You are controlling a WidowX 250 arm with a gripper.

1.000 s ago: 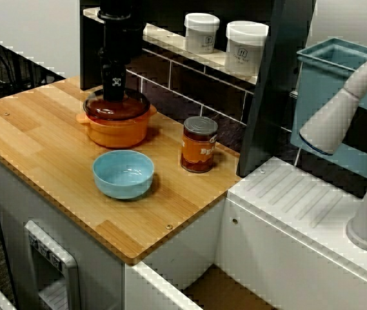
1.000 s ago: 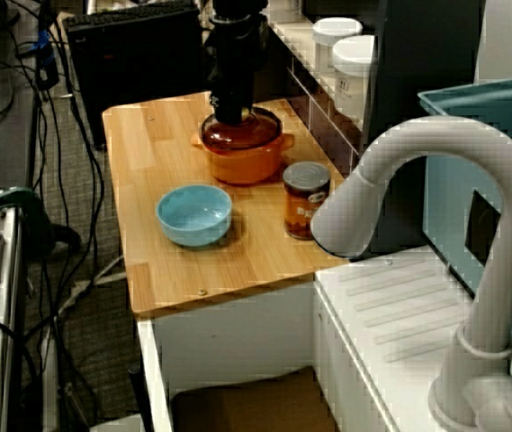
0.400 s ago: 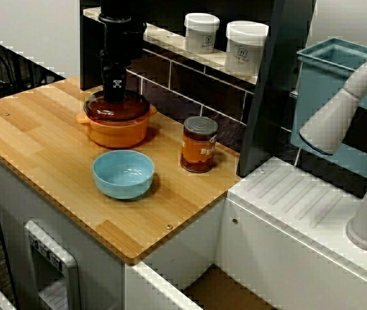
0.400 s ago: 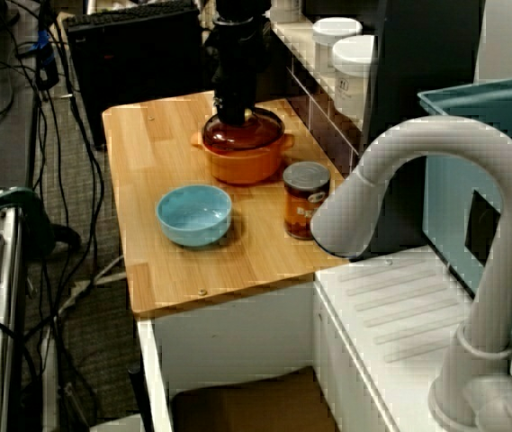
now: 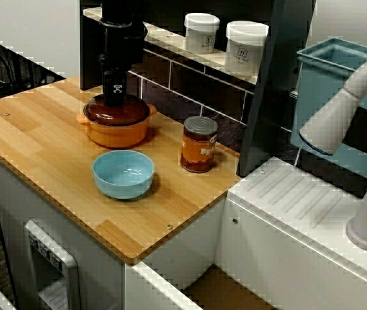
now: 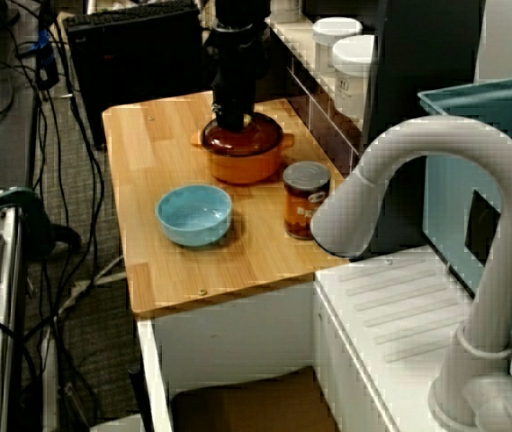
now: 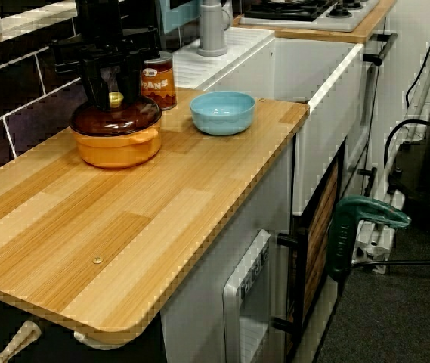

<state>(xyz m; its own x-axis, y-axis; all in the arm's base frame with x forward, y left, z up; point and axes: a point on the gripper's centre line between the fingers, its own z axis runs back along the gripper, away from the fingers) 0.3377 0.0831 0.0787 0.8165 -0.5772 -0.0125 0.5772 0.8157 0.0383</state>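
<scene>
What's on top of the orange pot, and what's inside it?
A brown glass lid sits on the pot, with the gripper at its knob, jaws either side. The dark lid hides the pot's inside.

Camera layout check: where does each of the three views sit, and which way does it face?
Front view: high, off the counter's long edge, looking down at pot, bowl, can; arm and gripper show above the pot.
Faucet-end view: high behind the faucet, looking along the counter; arm shows.
Low view: opposite end, near counter height, facing the faucet; fingers flank the lid knob.
All share pot, bowl, can.
</scene>
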